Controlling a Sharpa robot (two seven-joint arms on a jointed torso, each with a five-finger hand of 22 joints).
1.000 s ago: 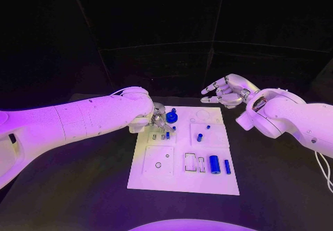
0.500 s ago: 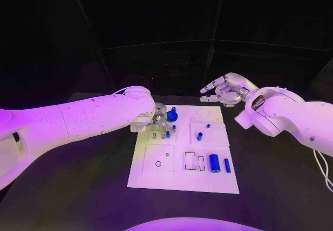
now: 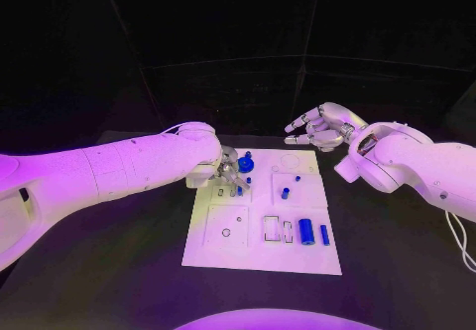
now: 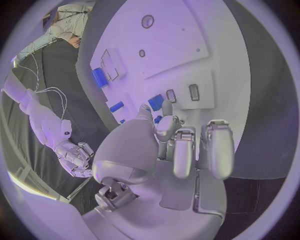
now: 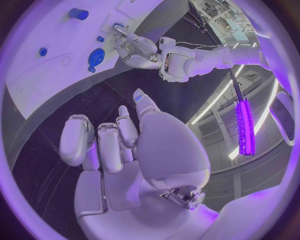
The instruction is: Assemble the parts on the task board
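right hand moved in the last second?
Barely. The right hand hangs off the task board's far right corner as before, with only a slight drift away from it.

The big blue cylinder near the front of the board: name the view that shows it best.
The head view: the big blue cylinder lies unobstructed on the white board. The left wrist view shows it small and bent near the rim; the right wrist view does not show it.
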